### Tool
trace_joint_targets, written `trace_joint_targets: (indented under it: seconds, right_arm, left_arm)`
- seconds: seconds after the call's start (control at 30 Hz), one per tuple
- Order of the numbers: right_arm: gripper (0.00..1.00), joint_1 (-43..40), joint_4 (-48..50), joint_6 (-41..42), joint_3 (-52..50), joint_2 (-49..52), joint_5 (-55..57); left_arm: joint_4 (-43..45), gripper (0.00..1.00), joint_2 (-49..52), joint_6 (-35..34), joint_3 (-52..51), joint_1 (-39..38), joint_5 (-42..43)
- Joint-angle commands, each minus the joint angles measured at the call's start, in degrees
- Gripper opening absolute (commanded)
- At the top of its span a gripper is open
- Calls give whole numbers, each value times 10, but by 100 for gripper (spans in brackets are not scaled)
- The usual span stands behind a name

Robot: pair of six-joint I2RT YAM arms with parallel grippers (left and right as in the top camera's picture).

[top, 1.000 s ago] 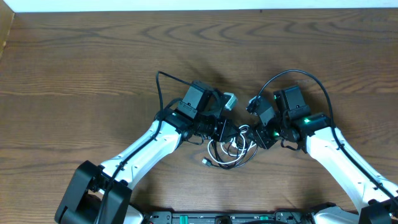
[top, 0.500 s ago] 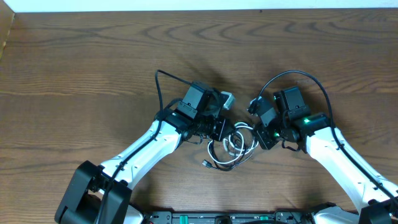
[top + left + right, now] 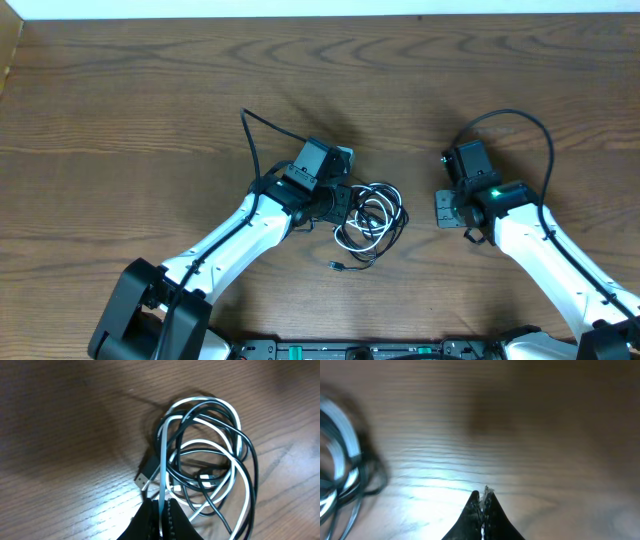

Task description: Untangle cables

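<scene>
The white cable and the black cable lie looped through each other in one tangled coil on the wooden table. The coil shows in the overhead view just right of my left gripper. My left gripper is shut on a strand of the white cable at the coil's near edge. A small metal plug lies beside it. My right gripper is shut and empty, apart from the coil to its left. In the right wrist view the gripper is over bare wood, with the coil blurred at the left edge.
A loose plug end trails below the coil. The left arm's thick black wire arcs up behind its wrist, and the right arm's wire loops above its wrist. A pale wall strip runs along the table's far edge.
My right gripper has drawn away to the right from the coil and is now empty. The coil has shifted slightly up and left with my left gripper, which still holds the white cable.
</scene>
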Motion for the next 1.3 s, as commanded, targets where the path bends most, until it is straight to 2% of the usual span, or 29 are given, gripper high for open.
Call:
trace_joint_targets:
  seconds: [0.0, 0.07, 0.13, 0.2, 0.23, 0.33, 0.63, 0.93, 1.0, 1.13, 1.17, 1.23, 1.27]
  right_arm:
    - [1, -12, -4, 108, -2, -2, 48]
    - [2, -12, 19, 88, -2, -2, 7]
    - [6, -11, 50, 12, -2, -2, -77]
    - [19, -11, 78, -78, -2, -2, -193]
    - [30, -11, 87, -108, -2, -2, -239]
    - [41, -11, 99, -157, -2, -2, -317]
    - [43, -11, 99, -211, -2, -2, -315]
    - [44, -10, 99, -211, -3, -2, -323]
    - [45, -11, 99, -211, -3, -2, -319]
    - [47, -11, 98, -209, -3, -2, -295]
    - [47, -11, 98, -207, -3, -2, -291]
    - [47, -11, 98, -206, -3, -2, -289]
    - [47, -11, 98, -206, -3, -2, -289]
  left_arm:
    - [-2, 7, -14, 4, 4, 2, -10]
    - [2, 7, -14, 5, 4, 2, 20]
    - [14, 7, -14, 15, 4, 2, 59]
    - [32, 7, -15, 39, 4, 2, 107]
    - [44, 7, -15, 51, 4, 2, 136]
    - [70, 8, -21, 64, 4, 2, 191]
    - [75, 7, -79, 63, 4, 2, 229]
    - [72, 7, -115, 59, 4, 2, 228]
    - [64, 7, -112, 59, 4, 2, 210]
    - [34, 8, -104, 59, 4, 2, 109]
    - [29, 9, -103, 59, 4, 2, 88]
    - [24, 29, -96, 59, 4, 2, 61]
    - [24, 35, -90, 59, 4, 2, 60]
